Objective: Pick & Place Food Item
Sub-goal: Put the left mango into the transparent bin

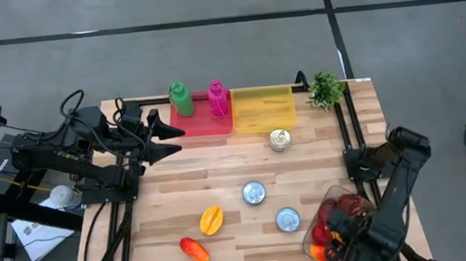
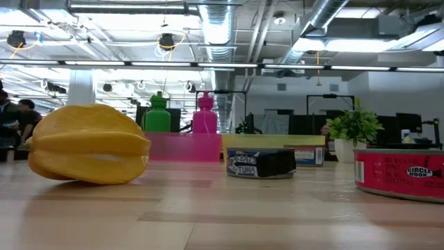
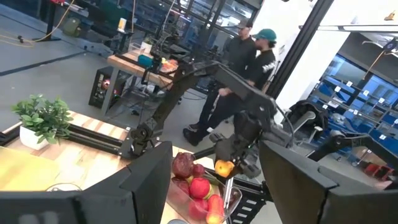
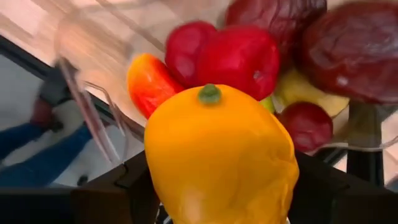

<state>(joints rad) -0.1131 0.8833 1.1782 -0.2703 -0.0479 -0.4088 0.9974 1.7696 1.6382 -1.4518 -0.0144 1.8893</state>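
A yellow-orange fruit (image 4: pixel 221 158) with a small green stem sits clamped between the two dark fingers of the right gripper (image 4: pixel 217 186), which hangs just above a clear bowl (image 1: pixel 334 199) at the table's front right corner. From the left arm's camera the same fruit (image 3: pixel 224 167) shows as a small yellow spot under the right gripper (image 3: pixel 227 163), over the bowl (image 3: pixel 202 193). The bowl holds red, dark red and orange fruit.

On the wooden table (image 1: pixel 219 170), a yellow star fruit (image 1: pixel 211 220) lies near the front, with a red and orange fruit (image 1: pixel 194 250) just beside it toward the front edge. Three round tins stand apart from each other: one (image 1: pixel 279 140) near the back, one (image 1: pixel 254 193) in the middle, one (image 1: pixel 288 219) near the bowl. At the back edge, a pink tray (image 1: pixel 200 116) carries a green bottle (image 1: pixel 180 98) and a pink bottle (image 1: pixel 217 98); a yellow tray (image 1: pixel 263 108) sits touching it, and a small potted plant (image 1: pixel 325 89) stands at the back right corner.

The left gripper (image 1: pixel 169 140) waits at the table's left back side, fingers parted and holding nothing. People stand in the room beyond.
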